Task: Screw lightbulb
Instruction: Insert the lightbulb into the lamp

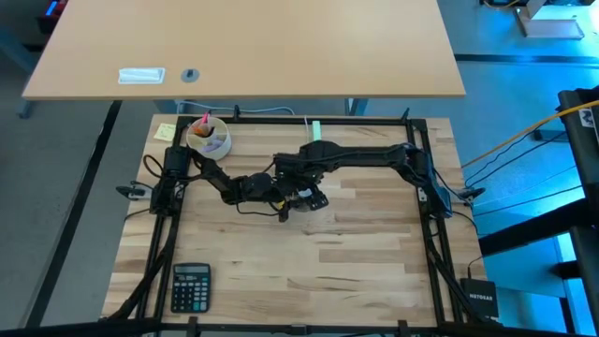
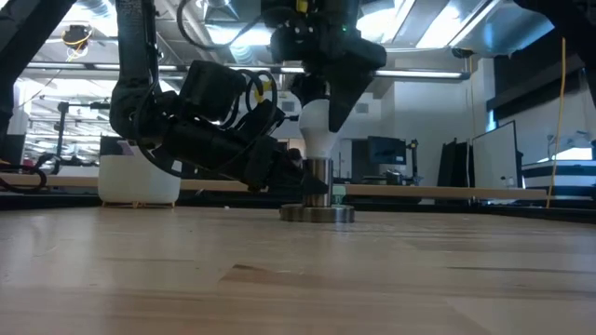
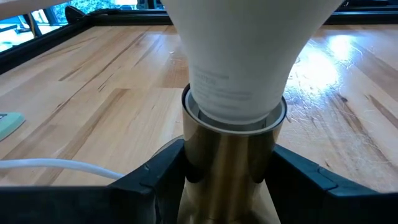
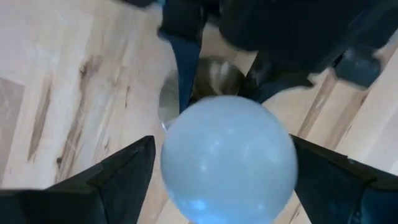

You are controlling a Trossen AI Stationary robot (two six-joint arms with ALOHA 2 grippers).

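Observation:
The white lightbulb (image 2: 317,126) stands upright with its neck (image 3: 236,93) down in the metal tube of the grey socket (image 2: 318,181). The socket's round base (image 2: 317,213) rests flat on the table near its middle. My left gripper (image 3: 230,180) reaches in low from the table's left and is shut on the socket tube. My right gripper (image 4: 224,162) hangs over the bulb (image 4: 227,158), pointing down, and is shut on its globe. The bulb's screw base is hidden inside the tube. My left gripper pinches the socket's upright metal tube (image 3: 230,168) between its two fingers (image 3: 155,180), one on each side. The fingers come in level from the table's left. The socket stands upright on its base on the table. My right gripper holds the bulb's round globe (image 4: 186,155) between its two fingers (image 4: 118,180), one on each side. The fingers come from above, pointing down. The bulb stands upright with its neck in the socket tube.
A calculator (image 1: 192,285) lies at the near left. A bowl of small items (image 1: 208,138) and a yellow note (image 1: 166,131) sit at the far left. A pale green plug block (image 1: 316,129) lies at the far edge. A thin white cord (image 3: 50,165) runs beside the socket.

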